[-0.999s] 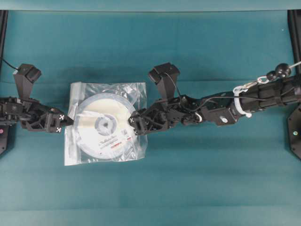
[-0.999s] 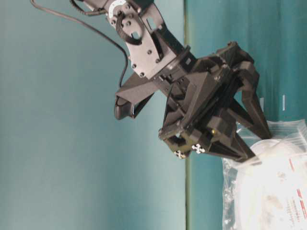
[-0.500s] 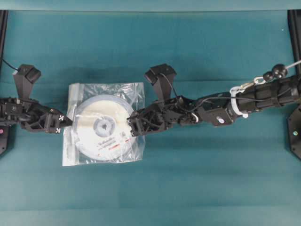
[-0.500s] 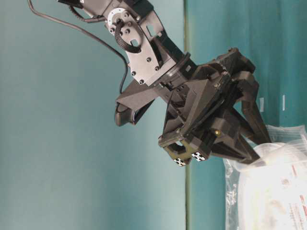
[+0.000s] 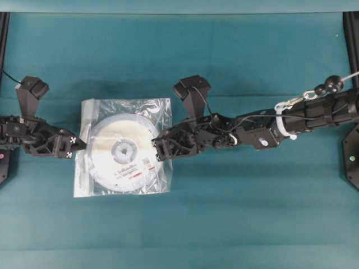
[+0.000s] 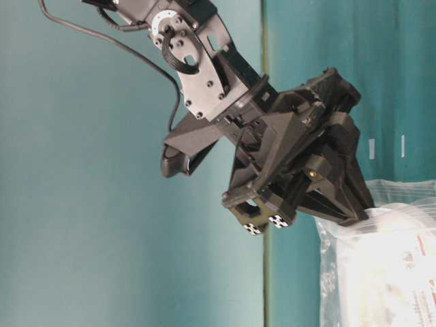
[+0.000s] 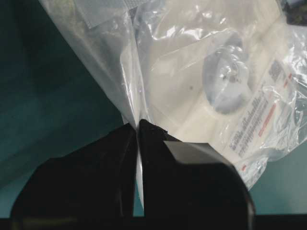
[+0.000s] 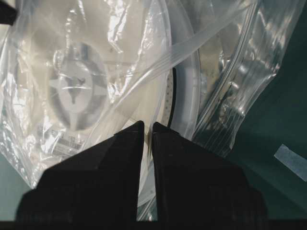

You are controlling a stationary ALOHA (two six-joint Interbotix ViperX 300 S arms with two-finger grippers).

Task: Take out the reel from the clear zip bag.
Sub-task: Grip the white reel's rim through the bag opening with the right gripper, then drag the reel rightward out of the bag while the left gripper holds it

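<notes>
My left gripper [image 5: 76, 147] sat low at the left edge of the clear zip bag [image 5: 160, 106], jaws pinched tight on a fold of its plastic. My right arm [image 5: 314, 112] stretched across from the right, its gripper [image 5: 157, 150] angled down, jaws nearly together over the rim of the reel [image 5: 120, 154].

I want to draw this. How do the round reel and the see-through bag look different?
The reel is round, the clear zip bag is square. The reel is solid white with a grey middle, the bag is see-through and crinkly. The reel is a bit smaller and sits inside, the bag wraps around it. Both lie flat on the green table.
</notes>
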